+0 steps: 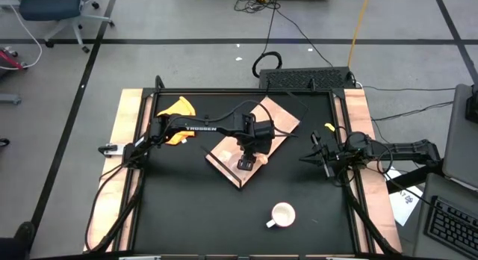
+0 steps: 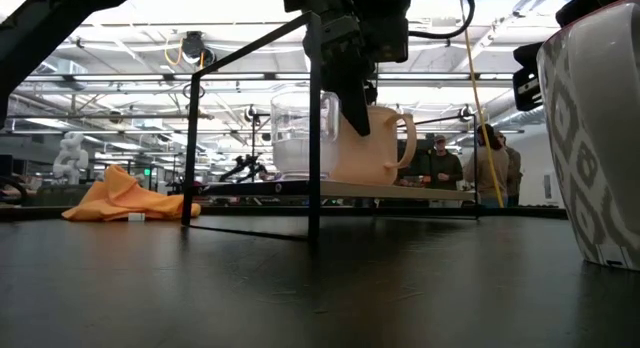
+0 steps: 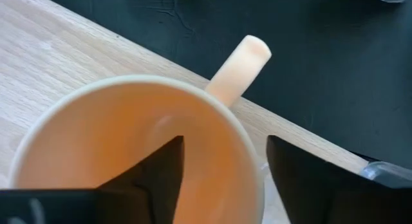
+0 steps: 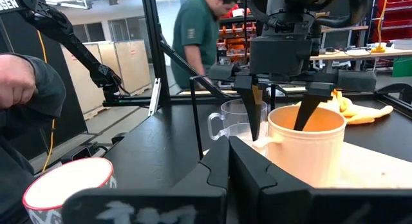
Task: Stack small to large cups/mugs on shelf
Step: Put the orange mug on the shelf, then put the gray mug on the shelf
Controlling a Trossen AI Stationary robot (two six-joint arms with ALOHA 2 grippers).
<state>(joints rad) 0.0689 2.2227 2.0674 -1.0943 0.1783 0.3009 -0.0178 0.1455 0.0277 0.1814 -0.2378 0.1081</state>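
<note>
While left gripper [image 4: 278,105] straddles orange mug [image 4: 308,143] rim, fingers spread, not gripping, white mug [image 1: 282,214] sits well apart, nearer shut right gripper [image 1: 320,157].

A black tabletop [image 1: 187,208] carries a light wooden shelf [image 1: 280,114] at its centre, tilted toward one o'clock. On the shelf stand a yellow-orange mug [image 4: 308,143] and, touching it, a clear glass cup [image 2: 297,133]. A white mug [image 1: 282,214] sits at five o'clock, a yellow cloth [image 1: 179,107] at ten.
</note>
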